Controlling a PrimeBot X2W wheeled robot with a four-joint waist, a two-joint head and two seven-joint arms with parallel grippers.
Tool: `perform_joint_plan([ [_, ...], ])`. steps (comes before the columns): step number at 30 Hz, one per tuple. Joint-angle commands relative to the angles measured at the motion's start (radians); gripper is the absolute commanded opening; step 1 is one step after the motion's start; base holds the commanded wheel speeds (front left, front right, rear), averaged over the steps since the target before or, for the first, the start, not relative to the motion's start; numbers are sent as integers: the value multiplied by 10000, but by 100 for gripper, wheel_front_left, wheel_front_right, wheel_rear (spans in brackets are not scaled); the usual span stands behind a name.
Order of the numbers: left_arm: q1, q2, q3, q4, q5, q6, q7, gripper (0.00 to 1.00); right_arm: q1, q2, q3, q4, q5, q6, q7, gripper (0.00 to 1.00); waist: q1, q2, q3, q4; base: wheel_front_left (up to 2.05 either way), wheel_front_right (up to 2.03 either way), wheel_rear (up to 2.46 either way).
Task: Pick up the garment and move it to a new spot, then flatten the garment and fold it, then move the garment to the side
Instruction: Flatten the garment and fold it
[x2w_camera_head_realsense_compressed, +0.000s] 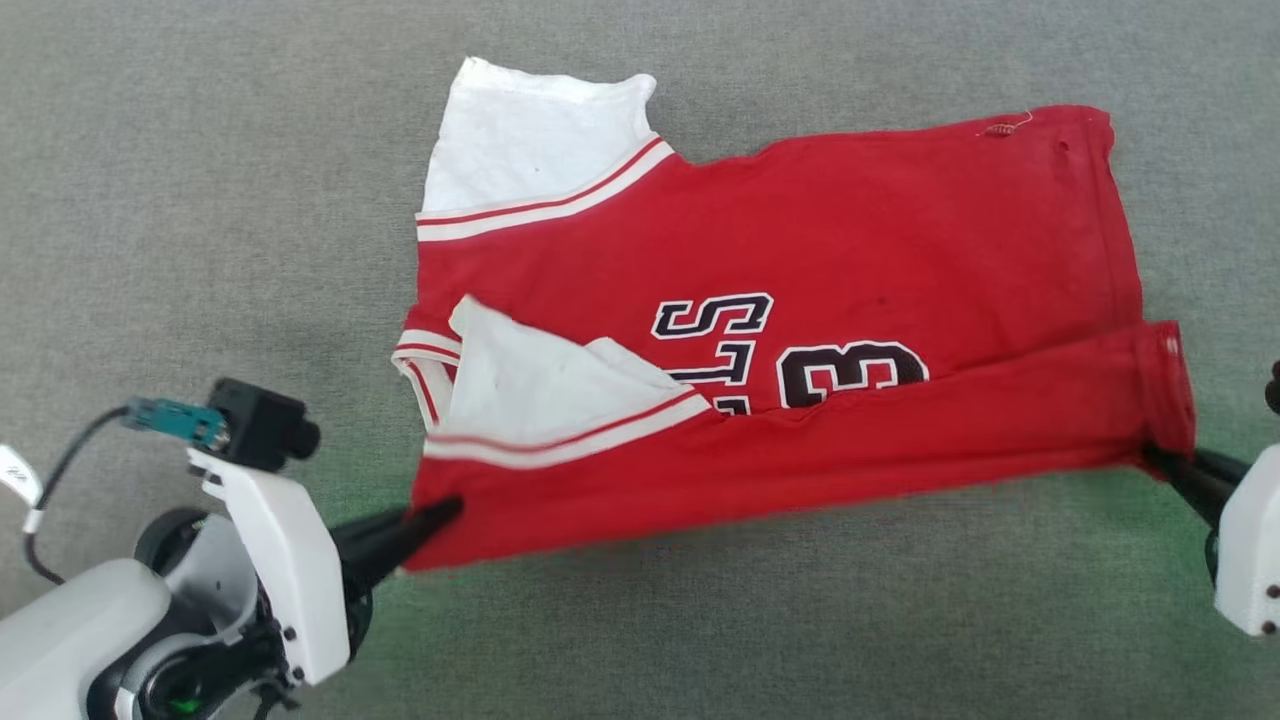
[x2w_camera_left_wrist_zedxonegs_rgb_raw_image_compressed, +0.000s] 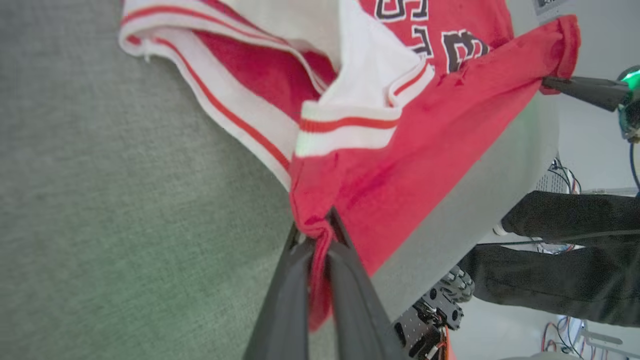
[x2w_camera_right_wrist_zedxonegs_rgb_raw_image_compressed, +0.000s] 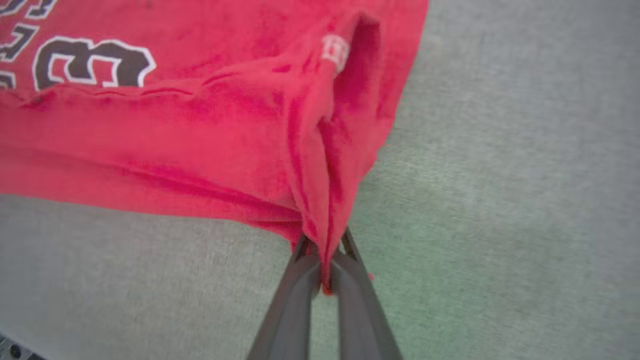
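Note:
The garment, a red T-shirt with white sleeve ends, striped trim and dark lettering, lies spread on the grey surface, its near edge raised. My left gripper is shut on the near left corner; in the left wrist view the red cloth is bunched between its fingers. My right gripper is shut on the near right hem corner; the right wrist view has the fabric pinched at the gripper. The near strip is stretched between both grippers and folded up over the lower body.
The grey cloth-covered table extends on all sides of the shirt. In the left wrist view the table edge shows, with a person's dark-clad legs and cables beyond it.

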Motion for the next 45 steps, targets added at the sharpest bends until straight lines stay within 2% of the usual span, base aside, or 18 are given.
perform_joint_plan([
  [1, 127, -20, 111, -14, 29, 40, -189, 100, -22, 108, -65, -37, -143, -4, -182, 100, 0, -1, 7, -32, 0, 0, 0],
  [8, 637, 213, 760, -28, -119, 316, -1767, 100, -260, 803, 13, -309, -994, -4, -2372, 100, 0, -1, -136, -424, 0, 0, 0],
  [10, 685, 321, 1007, 94, 18, 473, -2272, 100, -388, 1141, 103, -358, -1285, -4, -3266, 100, 0, -1, -162, -601, 0, 0, 0],
  [11, 650, 321, 1214, 269, 149, 608, -2767, 100, -556, 1507, 176, -352, -1765, -4, -4356, 100, 0, -1, -172, -800, 0, 0, 0],
  [13, 446, 293, 1401, 615, 462, 757, -3185, 100, -627, 1896, 314, -219, -2389, -4, -5401, 100, 0, -1, -188, -1006, 0, 0, 0],
  [17, -97, -115, 1727, 1658, 805, 648, -3826, 100, -645, 2752, 732, 155, -3079, -4, -6999, 100, 0, -1, -176, -1501, 0, 0, 0],
  [22, -1424, -582, 1937, 3286, 1531, 195, -4008, 100, -872, 3691, 860, 567, -3482, -4, -8417, 100, 0, -1, 44, -2253, 0, 0, 0],
  [25, -2496, -669, 1892, 4318, 1879, -145, -3397, 100, -834, 4063, 857, 672, -3587, -2, -8838, 100, 0, -1, 235, -2696, 0, 0, 0],
  [27, -3213, -820, 1775, 5025, 1861, -321, -2590, 100, -837, 4201, 764, 722, -3592, -4, -8979, 100, 0, -1, 375, -2960, 0, 0, 0],
  [28, -3588, -833, 1635, 5397, 1990, -342, -2070, 100, -848, 4226, 746, 744, -3609, -4, -8992, 100, 0, -1, 449, -3074, 0, 0, 0],
  [29, -3588, -833, 1635, 5397, 1990, -342, -2070, 100, -848, 4226, 746, 744, -3609, -4, -8992, 100, 0, -1, 449, -3074, 0, 0, 0],
  [33, -4979, -796, 1137, 6832, 2218, -489, 260, 100, -957, 4327, 818, 865, -3540, -4, -9012, 100, 0, -1, 721, -3514, 0, 0, 0],
  [39, -6196, -850, 607, 8022, 2037, -662, 3244, 100, -1052, 4315, 944, 1036, -3403, -4, -8997, 100, 0, -1, 1038, -3798, 0, 0, 0],
  [40, -6329, -848, 470, 8090, 2109, -806, 3661, 100, -1063, 4315, 981, 1057, -3375, -4, -8994, 100, 0, -1, 1092, -3830, 0, 0, 0],
  [42, -6562, -824, 346, 8334, 2112, -816, 4237, 100, -1125, 4304, 1051, 1083, -3392, -4, -8997, 100, 0, -1, 1204, -3898, 0, 0, 0],
  [45, -6820, -881, 185, 8665, 2393, -900, 4486, 100, -1233, 4265, 1165, 1126, -3380, -4, -8971, 100, 0, -1, 1362, -3940, 0, 0, 0],
])
